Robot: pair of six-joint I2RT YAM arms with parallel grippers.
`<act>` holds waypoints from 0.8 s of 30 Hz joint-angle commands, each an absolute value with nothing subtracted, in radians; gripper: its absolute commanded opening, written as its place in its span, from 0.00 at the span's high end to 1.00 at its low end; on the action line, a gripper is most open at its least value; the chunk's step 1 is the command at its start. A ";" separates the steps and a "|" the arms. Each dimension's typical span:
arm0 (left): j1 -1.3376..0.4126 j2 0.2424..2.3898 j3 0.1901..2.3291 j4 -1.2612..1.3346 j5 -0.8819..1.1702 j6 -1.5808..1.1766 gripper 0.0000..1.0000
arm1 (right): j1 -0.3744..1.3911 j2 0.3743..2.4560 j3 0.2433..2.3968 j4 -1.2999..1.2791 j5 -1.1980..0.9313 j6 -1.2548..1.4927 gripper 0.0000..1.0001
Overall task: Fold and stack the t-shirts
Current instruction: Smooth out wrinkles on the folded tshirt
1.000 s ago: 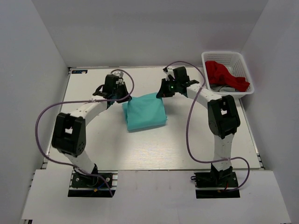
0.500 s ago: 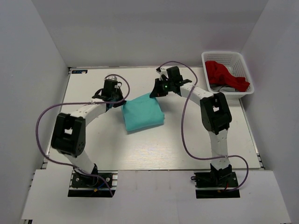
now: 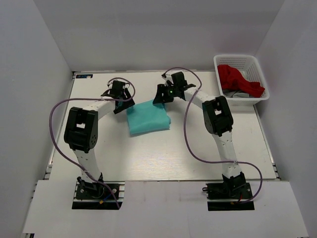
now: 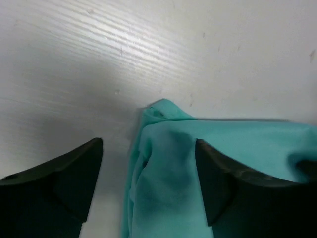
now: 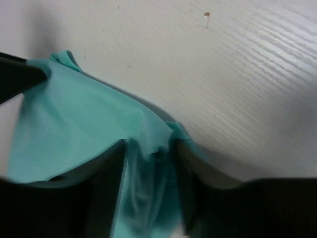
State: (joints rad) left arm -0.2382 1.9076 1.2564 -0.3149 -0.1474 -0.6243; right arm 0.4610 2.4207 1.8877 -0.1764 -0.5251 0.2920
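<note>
A folded teal t-shirt (image 3: 147, 118) lies flat on the white table (image 3: 198, 148), left of centre. My left gripper (image 3: 122, 101) stands at the shirt's far left corner. In the left wrist view its fingers are spread wide, and the bunched corner of the shirt (image 4: 168, 163) lies loose between them. At the far right corner my right gripper (image 3: 159, 96) is open too. In the right wrist view a crumpled fold of the shirt (image 5: 74, 114) sits in the gap between its fingers (image 5: 106, 178), which do not pinch it.
A white basket (image 3: 241, 60) stands at the back right of the table. It holds a red garment (image 3: 237, 78) on top of a grey one (image 3: 238, 93). Purple cables loop from both arms over the table.
Both grippers dragged the teal shirt a little left, towards the far side. They were shut on its far corners and now stand open, having let the corners go.
</note>
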 commanded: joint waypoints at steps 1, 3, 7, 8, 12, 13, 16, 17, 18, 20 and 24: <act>-0.227 1.833 1.310 -0.360 -0.205 -0.609 0.08 | 0.449 2.327 1.922 -0.161 -0.488 0.272 0.32; -0.227 1.792 1.319 -0.389 -0.206 -0.609 0.00 | 0.453 2.268 1.902 -0.172 -0.489 0.271 0.10; -0.236 1.683 1.319 -0.455 -0.259 -0.609 0.00 | 0.457 2.108 1.757 -0.163 -0.500 0.279 0.10; -0.250 1.642 1.319 -0.465 -0.259 -0.609 0.00 | 0.459 2.082 1.725 -0.129 -0.500 0.284 0.10; -0.261 1.574 1.273 -0.424 -0.134 -0.609 0.00 | 0.465 1.938 1.565 -0.126 -0.415 0.294 0.10; -0.261 1.563 1.261 -0.401 -0.054 -0.609 0.00 | 0.468 1.918 1.557 -0.139 -0.364 0.304 0.10; -0.284 1.542 1.217 -0.313 0.093 -0.595 0.00 | 0.462 1.891 1.528 -0.158 -0.363 0.314 0.10; -0.284 1.542 1.195 -0.286 0.136 -0.585 0.00 | 0.462 1.881 1.519 -0.146 -0.382 0.314 0.10; -0.294 1.542 1.195 -0.261 0.222 -0.584 0.00 | 0.468 1.878 1.491 -0.134 -0.431 0.325 0.10; -0.321 1.572 1.164 -0.197 0.293 -0.584 0.00 | 0.479 1.865 1.442 -0.018 -0.564 0.382 0.10; -0.345 1.647 1.120 -0.126 0.414 -0.584 0.00 | 0.477 1.847 1.257 0.242 -0.770 0.523 0.10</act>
State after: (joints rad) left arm -0.3294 1.6096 1.1496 -0.2016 0.2581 -0.5976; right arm 0.4690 1.8870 1.3403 0.0284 -0.6033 0.4171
